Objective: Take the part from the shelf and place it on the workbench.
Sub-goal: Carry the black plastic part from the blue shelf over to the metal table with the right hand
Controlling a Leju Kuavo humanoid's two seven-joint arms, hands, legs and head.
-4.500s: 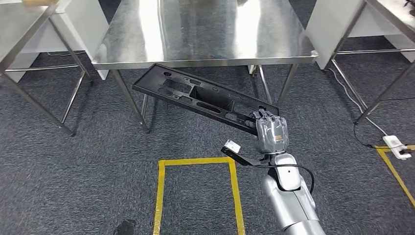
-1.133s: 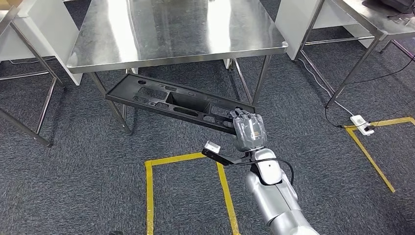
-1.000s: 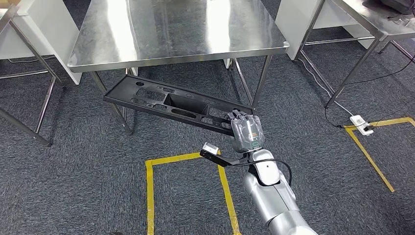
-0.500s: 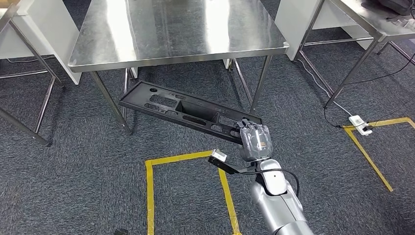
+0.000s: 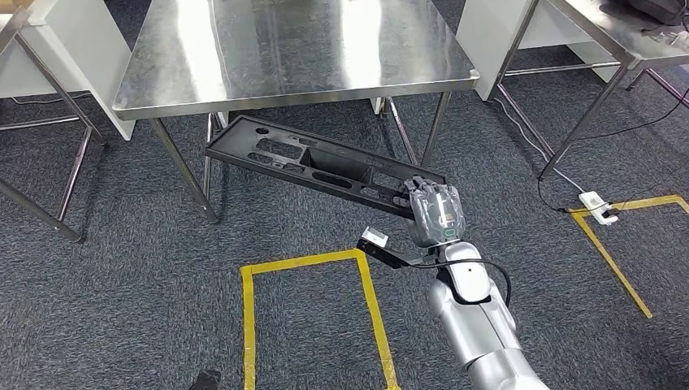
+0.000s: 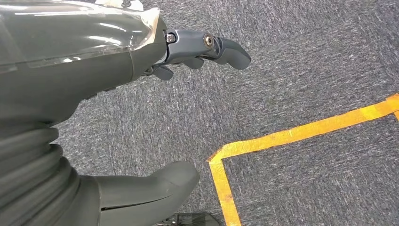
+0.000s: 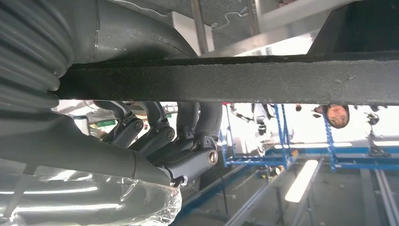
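Note:
The part is a long black plastic panel [image 5: 317, 162] with several cut-outs, held in the air in front of the workbench, its far end just under the bench's front edge. My right hand [image 5: 436, 214] grips the panel's near right end; in the right wrist view the dark fingers [image 7: 160, 136] curl around the black edge [image 7: 263, 80]. The steel workbench [image 5: 244, 57] stands straight ahead with a bare shiny top. My left hand [image 6: 155, 66] hangs over the carpet, fingers apart, holding nothing.
Yellow tape [image 5: 305, 262] marks a square on the grey carpet before me, with another tape corner [image 5: 609, 244] at the right. More steel tables stand at left [image 5: 32, 32] and right [image 5: 617, 32]. A white power strip [image 5: 600, 206] with its cable lies on the floor at right.
The panel has moved a little at about the same height in my right hand since half a second ago. Over the longer span the whole view shifted a little, but I came no nearer the workbench.

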